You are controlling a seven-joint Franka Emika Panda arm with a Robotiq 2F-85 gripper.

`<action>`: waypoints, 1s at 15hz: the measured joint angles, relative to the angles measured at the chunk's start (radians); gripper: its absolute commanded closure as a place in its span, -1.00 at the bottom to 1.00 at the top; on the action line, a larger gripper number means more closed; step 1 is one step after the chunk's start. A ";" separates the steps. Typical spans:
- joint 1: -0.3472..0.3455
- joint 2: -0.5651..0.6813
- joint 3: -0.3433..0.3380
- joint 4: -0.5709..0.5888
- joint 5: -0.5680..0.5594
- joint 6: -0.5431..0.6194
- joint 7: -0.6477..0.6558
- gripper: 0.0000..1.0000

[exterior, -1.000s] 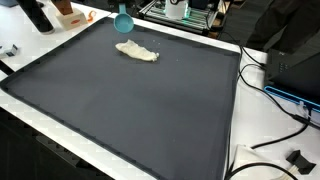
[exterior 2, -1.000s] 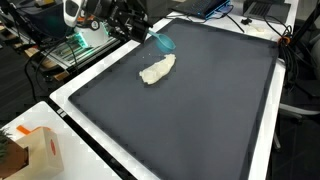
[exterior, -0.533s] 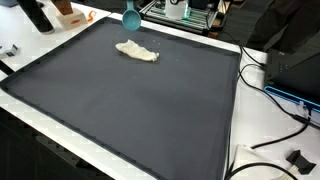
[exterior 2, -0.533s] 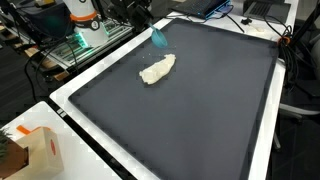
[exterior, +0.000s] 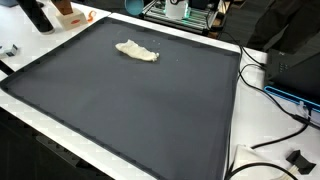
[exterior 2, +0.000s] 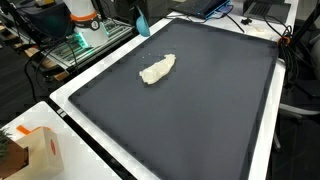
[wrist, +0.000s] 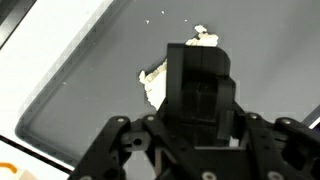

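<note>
We note the gripper (wrist: 200, 78) clamped about half open on a small teal plastic object (exterior 2: 141, 21), which hangs above one edge of the dark grey rectangular mat (exterior 2: 210, 110). A crumbly cream lump (exterior 2: 156, 69) lies on the mat, near that same edge.

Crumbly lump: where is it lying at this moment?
In both exterior views the crumbly lump lies on the dark mat, close to the mat edge nearest the robot.
</note>
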 measured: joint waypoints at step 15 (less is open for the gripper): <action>0.027 0.017 0.014 0.053 -0.157 -0.069 0.127 0.45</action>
